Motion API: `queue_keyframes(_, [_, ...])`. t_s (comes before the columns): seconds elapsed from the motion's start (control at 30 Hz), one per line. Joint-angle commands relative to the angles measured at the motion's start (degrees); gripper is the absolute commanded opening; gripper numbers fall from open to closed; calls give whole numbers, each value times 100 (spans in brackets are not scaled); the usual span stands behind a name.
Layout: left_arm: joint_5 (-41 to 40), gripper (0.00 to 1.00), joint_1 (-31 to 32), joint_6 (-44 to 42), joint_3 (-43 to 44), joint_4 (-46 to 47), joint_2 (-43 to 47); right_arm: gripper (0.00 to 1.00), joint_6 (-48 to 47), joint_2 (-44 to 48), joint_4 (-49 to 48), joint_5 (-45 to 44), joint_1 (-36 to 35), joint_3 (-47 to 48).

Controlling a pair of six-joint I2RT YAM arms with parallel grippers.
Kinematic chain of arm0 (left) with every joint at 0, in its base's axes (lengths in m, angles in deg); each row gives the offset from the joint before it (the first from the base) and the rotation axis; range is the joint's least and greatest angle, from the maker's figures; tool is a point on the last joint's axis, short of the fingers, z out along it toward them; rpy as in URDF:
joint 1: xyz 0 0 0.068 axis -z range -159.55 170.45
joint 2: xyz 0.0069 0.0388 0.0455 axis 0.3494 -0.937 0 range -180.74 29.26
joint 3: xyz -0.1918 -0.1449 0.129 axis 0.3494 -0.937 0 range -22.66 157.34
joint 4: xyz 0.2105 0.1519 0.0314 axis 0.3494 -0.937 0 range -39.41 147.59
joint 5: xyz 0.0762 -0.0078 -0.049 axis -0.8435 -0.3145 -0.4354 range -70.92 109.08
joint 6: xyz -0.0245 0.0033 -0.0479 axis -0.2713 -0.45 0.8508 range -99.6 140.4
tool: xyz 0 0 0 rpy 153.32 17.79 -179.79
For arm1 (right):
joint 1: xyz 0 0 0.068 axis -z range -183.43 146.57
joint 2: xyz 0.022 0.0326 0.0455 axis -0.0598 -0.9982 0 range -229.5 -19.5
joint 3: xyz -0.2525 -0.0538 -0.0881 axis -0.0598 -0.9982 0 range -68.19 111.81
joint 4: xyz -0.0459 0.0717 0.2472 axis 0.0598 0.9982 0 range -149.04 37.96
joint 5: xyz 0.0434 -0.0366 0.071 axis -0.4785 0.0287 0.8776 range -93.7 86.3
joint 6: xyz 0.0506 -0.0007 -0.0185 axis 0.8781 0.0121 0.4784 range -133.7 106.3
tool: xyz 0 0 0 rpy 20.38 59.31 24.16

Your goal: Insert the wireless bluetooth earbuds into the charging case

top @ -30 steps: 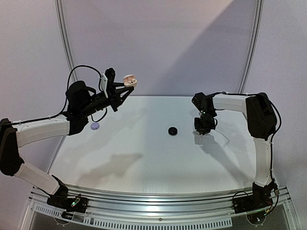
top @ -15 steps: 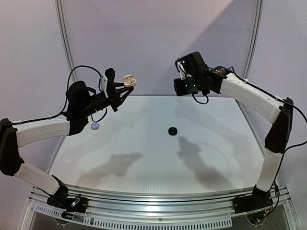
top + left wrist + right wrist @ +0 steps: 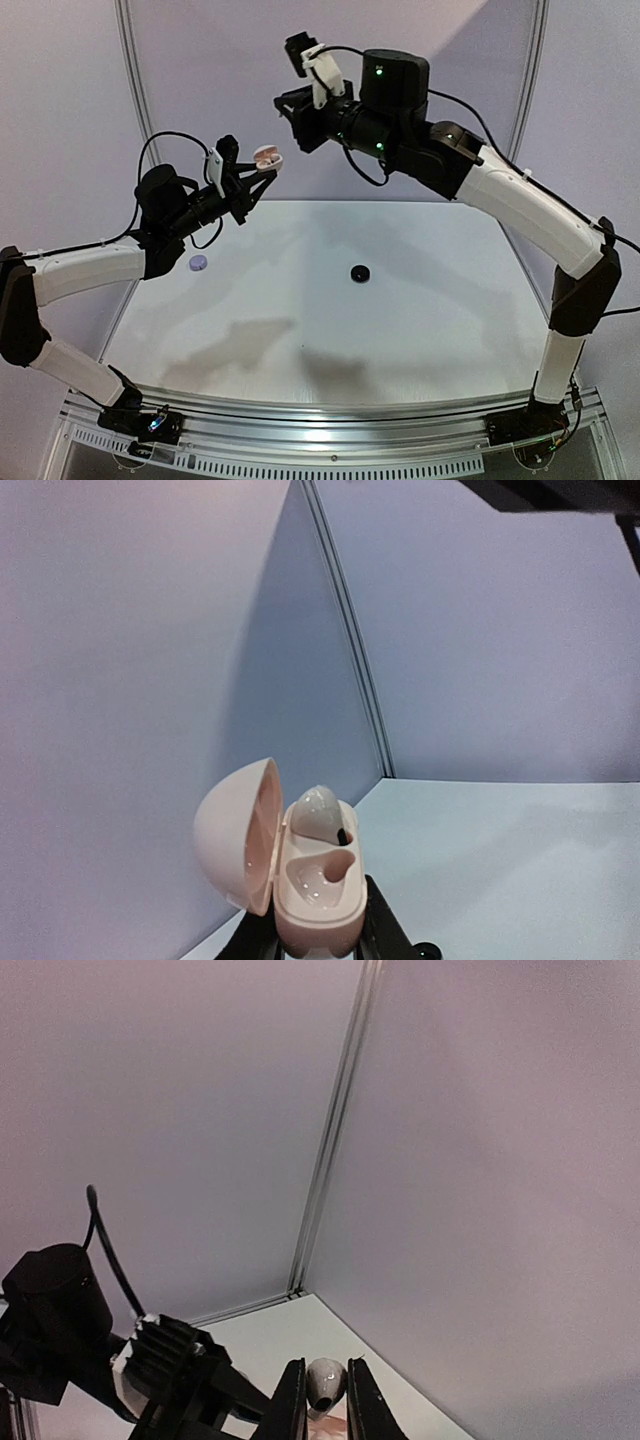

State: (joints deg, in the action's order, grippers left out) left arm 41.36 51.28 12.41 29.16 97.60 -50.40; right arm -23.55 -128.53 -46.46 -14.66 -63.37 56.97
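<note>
The pale pink charging case (image 3: 305, 885) is held high off the table, its lid (image 3: 235, 830) hinged open to the left. My left gripper (image 3: 315, 942) is shut on its base. One glossy pale earbud (image 3: 320, 815) sits in the upper socket and the lower socket (image 3: 322, 875) is empty. A second pale earbud (image 3: 325, 1385) is pinched in my shut right gripper (image 3: 325, 1405). In the top view that right gripper (image 3: 284, 108) hangs just above and to the right of the case (image 3: 268, 157), apart from it.
On the white table (image 3: 420, 330) lie a small black round object (image 3: 360, 272) near the middle and a small lavender round object (image 3: 199, 262) at the left. The booth's back wall and corner post (image 3: 133, 70) stand close behind both raised arms.
My right arm rose from the table's right side and swung up and left to just above the case. The left arm with the case barely shifted.
</note>
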Motion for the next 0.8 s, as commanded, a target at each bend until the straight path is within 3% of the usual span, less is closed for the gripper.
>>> queue_keyframes(0.0, [-63,0,86,-81,120,104,-20,7,-732,-382,-268,363,-97,74])
queue_keyframes(0.4, [-212,0,72,-445,14,239,55,4,-1171,-644,23,-34,-97,-18])
queue_keyframes(0.77, [-218,0,33,-244,-13,320,38,3,-1296,-710,77,-160,-102,-130])
